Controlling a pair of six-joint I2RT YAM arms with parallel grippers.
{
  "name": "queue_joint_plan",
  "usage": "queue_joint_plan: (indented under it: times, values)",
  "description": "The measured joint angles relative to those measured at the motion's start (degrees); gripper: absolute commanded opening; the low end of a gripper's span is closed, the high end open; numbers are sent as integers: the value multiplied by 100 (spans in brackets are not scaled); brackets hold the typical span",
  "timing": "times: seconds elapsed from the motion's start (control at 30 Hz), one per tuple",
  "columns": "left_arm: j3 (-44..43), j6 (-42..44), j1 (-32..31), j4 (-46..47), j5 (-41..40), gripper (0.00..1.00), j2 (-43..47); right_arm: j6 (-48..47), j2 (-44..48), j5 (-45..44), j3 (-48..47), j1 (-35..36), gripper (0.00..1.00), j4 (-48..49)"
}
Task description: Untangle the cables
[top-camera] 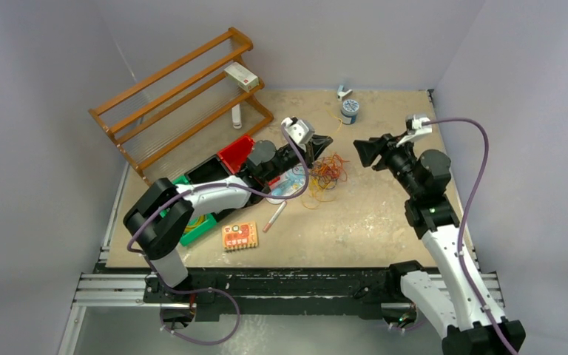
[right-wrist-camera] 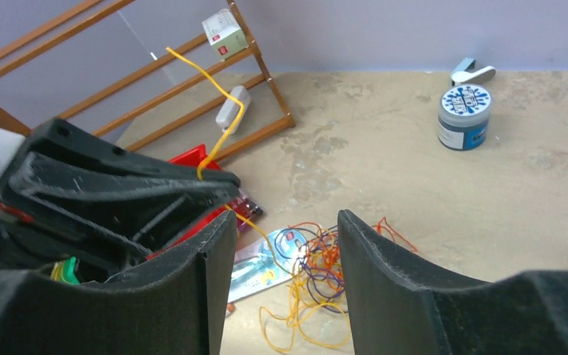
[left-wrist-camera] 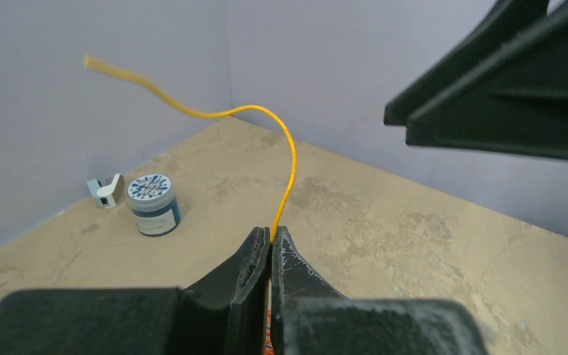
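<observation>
The left gripper [left-wrist-camera: 271, 242] has its jaws pressed together on a yellow cable [left-wrist-camera: 290, 151], whose free end curves up above the fingertips. The right gripper [right-wrist-camera: 285, 218] hangs apart from it with jaws spread, holding nothing. The other cables [top-camera: 328, 171] lie tangled on the table [top-camera: 370, 222], just beside the left gripper and between the two grippers.

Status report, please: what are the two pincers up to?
Left pincer shut on yellow cable. Right pincer open, empty. Other cables heaped on table, partly over a packet.
</observation>
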State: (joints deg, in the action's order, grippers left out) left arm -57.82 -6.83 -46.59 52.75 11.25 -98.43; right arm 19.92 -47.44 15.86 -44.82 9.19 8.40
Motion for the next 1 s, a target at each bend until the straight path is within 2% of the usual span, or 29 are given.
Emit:
queue_joint_plan:
  times: [0.2,0.33,0.67,0.9,1.0]
  values:
    - [-229,44,0,-492,-186,0,120,31,470,-122,931,0,60,708]
    - [-461,42,0,-870,-258,0,177,111,369,35,1556,0,62,1550]
    - [-979,-199,0,-1786,-874,0,262,57,-1062,1062,1731,109,67,3318]
    - [-1239,-273,0,-2437,-1161,0,356,-46,-1917,997,1700,879,65,4142]
    - [-1261,-313,0,-2599,-1176,0,474,-17,-2227,844,1676,992,64,4568]
